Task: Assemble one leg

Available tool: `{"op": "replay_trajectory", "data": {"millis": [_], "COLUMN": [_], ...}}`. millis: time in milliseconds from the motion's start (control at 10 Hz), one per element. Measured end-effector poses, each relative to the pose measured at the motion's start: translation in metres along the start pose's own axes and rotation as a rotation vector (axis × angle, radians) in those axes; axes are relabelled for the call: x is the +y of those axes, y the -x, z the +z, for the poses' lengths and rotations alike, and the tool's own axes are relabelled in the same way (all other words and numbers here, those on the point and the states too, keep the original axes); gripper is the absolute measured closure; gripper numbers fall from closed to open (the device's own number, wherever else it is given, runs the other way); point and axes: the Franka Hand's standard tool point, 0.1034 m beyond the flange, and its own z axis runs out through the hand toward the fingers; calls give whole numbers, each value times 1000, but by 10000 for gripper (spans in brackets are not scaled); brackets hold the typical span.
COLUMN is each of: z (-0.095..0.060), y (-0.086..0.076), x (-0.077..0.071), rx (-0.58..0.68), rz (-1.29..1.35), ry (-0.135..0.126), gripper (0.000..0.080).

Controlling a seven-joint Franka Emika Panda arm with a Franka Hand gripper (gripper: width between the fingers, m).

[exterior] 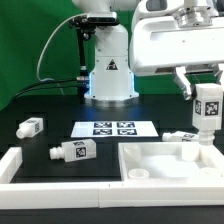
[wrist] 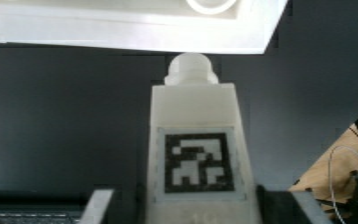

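- Leg (exterior: 208,108): smooth white plastic block with a square black-and-white tag and a rounded knob end.
- Gripper (exterior: 200,88): clenched on the leg.
- Leg position: above the far corner of the shallow, tray-like tabletop (exterior: 165,160), at the exterior view's right.
- Leg orientation: long axis vertical, with the knob end away from the gripper.

Leg (exterior: 207,108) (wrist: 197,150), white plastic peg w/ b&w square tag, rounded tip, upright, held in mid-air at exterior view's right, 2nd leg (exterior: 32,126) & 3rd leg (exterior: 72,150) lying sideways at left, white ends visible, 4th leg (exterior: 185,137) lying below the raised one
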Motion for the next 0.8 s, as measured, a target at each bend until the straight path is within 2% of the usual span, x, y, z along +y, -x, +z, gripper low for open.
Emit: {"op": "replay_trajectory", "data": {"millis": [300,800], "z": [18,30], "y": [9,26], "x": [-13,-15], "rx": [-22,-53], "rz": [9,3], "ry": [-11,-10], "gripper": [512,512]}}
